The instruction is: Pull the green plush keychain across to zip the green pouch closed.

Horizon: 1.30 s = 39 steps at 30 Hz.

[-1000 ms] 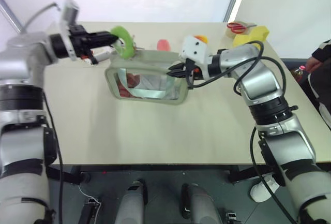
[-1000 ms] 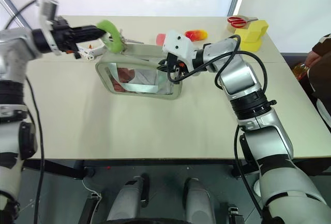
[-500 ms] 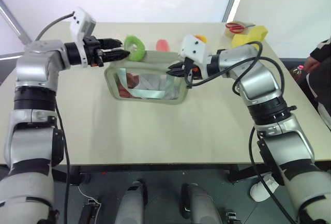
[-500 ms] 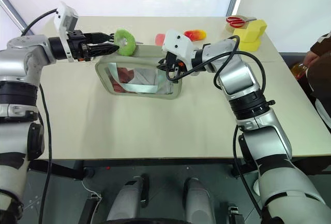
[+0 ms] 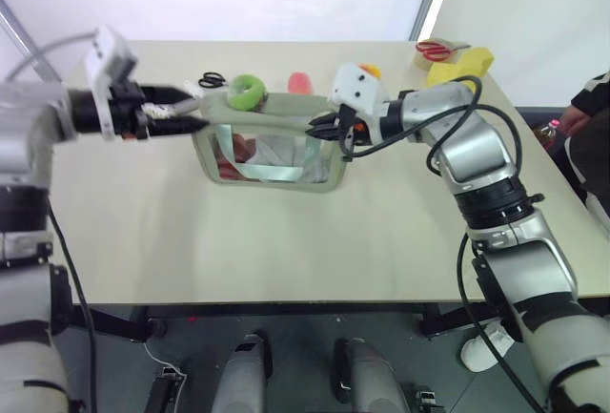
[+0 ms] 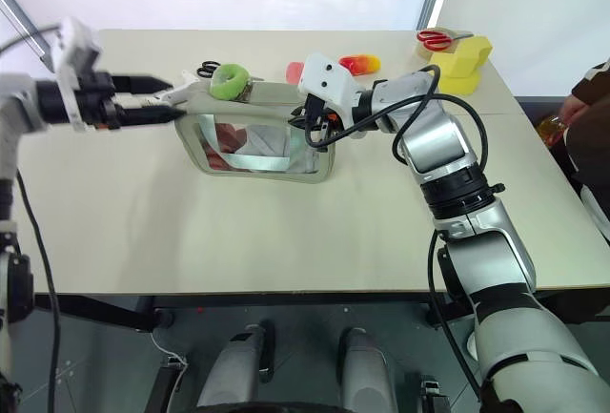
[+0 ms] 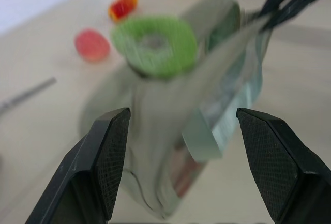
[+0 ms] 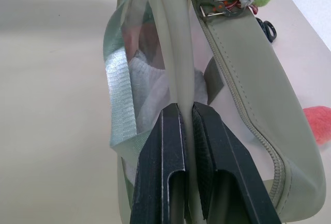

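The pouch stood on the table, long axis side to side, something red and white inside. The right claw was clamped on its right edge. The keychain sat at the top's left end, just beyond the left claw, whose fingers were apart.

Black scissors, pink plush and yellow block on table.

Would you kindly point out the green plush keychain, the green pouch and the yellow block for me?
green plush keychain [image 5: 248, 91], left eye view, on its fuzzy ring.
green pouch [image 5: 286, 106], left eye view, on its top zipper band.
yellow block [image 6: 469, 56], right eye view, on its front face.
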Each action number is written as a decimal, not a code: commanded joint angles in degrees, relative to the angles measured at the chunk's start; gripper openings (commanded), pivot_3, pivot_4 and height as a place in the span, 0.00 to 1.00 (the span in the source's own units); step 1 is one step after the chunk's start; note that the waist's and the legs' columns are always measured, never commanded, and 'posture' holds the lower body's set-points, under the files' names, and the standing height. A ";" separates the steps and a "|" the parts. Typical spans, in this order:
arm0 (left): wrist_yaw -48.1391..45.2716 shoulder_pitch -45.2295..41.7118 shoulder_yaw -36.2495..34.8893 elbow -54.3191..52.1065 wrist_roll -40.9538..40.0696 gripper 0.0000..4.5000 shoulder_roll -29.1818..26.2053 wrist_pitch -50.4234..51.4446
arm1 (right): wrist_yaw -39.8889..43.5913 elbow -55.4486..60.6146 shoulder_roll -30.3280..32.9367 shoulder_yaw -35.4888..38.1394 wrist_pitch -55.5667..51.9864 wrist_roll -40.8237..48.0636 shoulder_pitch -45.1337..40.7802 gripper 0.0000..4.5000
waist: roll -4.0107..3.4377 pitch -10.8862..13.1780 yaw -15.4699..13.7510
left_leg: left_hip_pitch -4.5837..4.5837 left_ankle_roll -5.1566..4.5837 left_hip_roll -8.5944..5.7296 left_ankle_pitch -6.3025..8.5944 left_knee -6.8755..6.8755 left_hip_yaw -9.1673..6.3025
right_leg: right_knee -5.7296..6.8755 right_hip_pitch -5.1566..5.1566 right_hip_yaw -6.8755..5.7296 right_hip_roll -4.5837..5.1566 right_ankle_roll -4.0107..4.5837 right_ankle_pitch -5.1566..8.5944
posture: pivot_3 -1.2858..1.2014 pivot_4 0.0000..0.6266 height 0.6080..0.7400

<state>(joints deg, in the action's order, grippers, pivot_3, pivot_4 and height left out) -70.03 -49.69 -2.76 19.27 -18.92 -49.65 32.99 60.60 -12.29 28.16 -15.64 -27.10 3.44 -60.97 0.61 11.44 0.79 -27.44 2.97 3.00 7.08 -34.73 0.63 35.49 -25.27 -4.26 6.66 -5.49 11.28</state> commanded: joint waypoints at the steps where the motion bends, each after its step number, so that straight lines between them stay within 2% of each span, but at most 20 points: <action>1: 3.05 0.30 -0.44 -2.26 1.72 0.78 0.14 -3.15 | -0.16 0.94 -0.31 1.14 0.97 0.40 -1.90 0.00 | 0.01 0.00 0.00 | -0.02 0.00 0.00 0.00 -0.02 0.00 | 0.00 0.00 0.00 0.00 0.00 0.00 | 0.52 0.24 1.00; 4: 3.56 1.45 0.19 -2.00 2.87 0.78 0.61 -5.62 | -0.19 0.61 -0.43 1.04 1.17 0.28 -1.90 0.00 | 0.01 0.00 0.00 | -0.02 0.01 0.00 0.00 -0.03 0.01 | -0.01 0.00 0.00 0.00 0.00 0.00 | 0.52 0.24 1.00; 5: 4.84 0.66 -0.73 -1.06 2.29 0.72 1.46 -4.99 | -0.19 0.45 -0.49 0.98 1.25 0.23 -1.91 0.00 | 0.01 0.00 0.00 | -0.02 0.01 0.00 0.01 -0.02 0.02 | -0.02 -0.01 0.00 0.00 0.00 0.00 | 0.52 0.24 1.00; 7: 5.70 -0.23 -1.50 -0.23 1.72 0.59 2.06 -4.88 | -0.17 0.45 -0.59 0.89 1.10 0.25 -1.90 0.00 | 0.01 0.00 -0.03 | -0.01 0.00 0.00 0.00 0.01 0.02 | 0.00 -0.02 0.00 0.00 0.00 0.00 | 0.52 0.24 1.00; 12: 4.88 -0.16 -1.34 -0.53 1.18 0.05 1.86 -4.67 | -0.14 0.69 -0.67 0.88 0.70 0.33 -1.65 0.00 | 0.01 0.00 0.05 | -0.02 -0.01 0.00 0.00 0.00 0.05 | -0.02 -0.02 0.02 0.00 -0.01 -0.01 | 0.52 0.24 1.00; 13: 4.94 -0.21 -1.52 -0.32 1.06 0.01 1.94 -4.56 | -0.18 0.72 -0.67 0.89 0.64 0.32 -1.64 0.00 | 0.01 0.00 0.03 | -0.01 -0.01 0.00 -0.01 0.01 0.05 | -0.01 -0.02 0.02 0.00 -0.01 0.00 | 0.52 0.24 1.00; 19: 4.31 -0.43 -0.87 0.80 1.59 0.01 2.09 -5.49 | 0.30 0.90 -0.71 1.44 -0.25 1.15 -2.21 0.00 | 0.01 0.00 0.02 | -0.01 0.00 0.00 0.00 0.01 0.05 | -0.02 -0.03 0.02 0.00 -0.01 -0.01 | 0.52 0.24 1.00; 23: 4.16 -0.46 -0.63 0.60 1.69 0.00 2.32 -5.60 | 4.57 -0.83 0.61 3.79 -3.49 4.91 -5.63 0.32 | -0.02 0.02 0.02 | -0.02 -0.01 0.00 -0.01 0.01 0.05 | -0.02 -0.03 0.02 0.00 0.00 -0.01 | 0.52 0.24 1.00; 27: 4.84 -0.79 -0.63 0.12 1.92 0.00 2.90 -6.44 | 5.14 -10.51 -0.56 9.20 -4.32 9.37 -15.29 0.76 | -0.06 0.04 -0.01 | -0.03 0.01 0.00 0.00 0.02 0.05 | -0.02 -0.05 0.02 0.00 -0.01 -0.01 | 0.52 0.24 1.00; 30: 4.37 -0.98 -0.58 -0.04 1.78 0.00 2.91 -6.47 | 4.91 -17.19 -2.48 11.42 -4.79 11.27 -20.69 0.76 | -0.04 0.03 -0.03 | -0.02 0.02 0.00 0.01 0.09 0.06 | -0.08 -0.05 0.02 0.00 0.00 -0.01 | 0.52 0.24 1.00; 33: 4.32 -1.28 -0.64 0.51 1.82 0.00 3.10 -6.53 | -1.18 -28.73 -8.78 14.64 -4.31 11.86 -27.55 0.76 | -0.03 0.03 0.22 | 0.02 0.02 0.00 0.01 0.29 0.12 | -0.19 -0.06 0.03 0.00 0.01 -0.03 | 0.52 0.24 1.00; 35: 4.26 -1.66 -0.63 1.01 1.88 0.00 3.31 -6.58 | -0.87 -34.87 -13.04 11.67 2.32 8.48 -28.76 0.76 | -0.03 0.03 0.41 | 0.08 -0.01 0.00 -0.01 0.44 0.14 | -0.20 -0.09 0.04 -0.01 0.10 -0.11 | 0.52 0.24 1.00; 39: 3.85 -1.32 -0.02 0.50 2.18 0.00 3.24 -6.79 | -3.82 -47.36 -19.04 12.21 7.97 6.39 -32.49 0.76 | -0.04 0.03 0.39 | 0.08 -0.12 0.01 -0.08 0.57 0.13 | -0.11 -0.16 0.04 -0.06 -0.17 -0.15 | 0.52 0.24 1.00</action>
<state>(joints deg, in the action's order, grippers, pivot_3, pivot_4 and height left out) -66.04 -49.79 -1.59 20.85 -16.48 -45.74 27.21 58.04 -57.40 8.97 -4.38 -22.22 10.38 -90.16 0.57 11.47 1.18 -27.40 2.84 3.01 6.99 -34.15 0.77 35.37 -25.45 -4.22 6.61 -5.69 11.15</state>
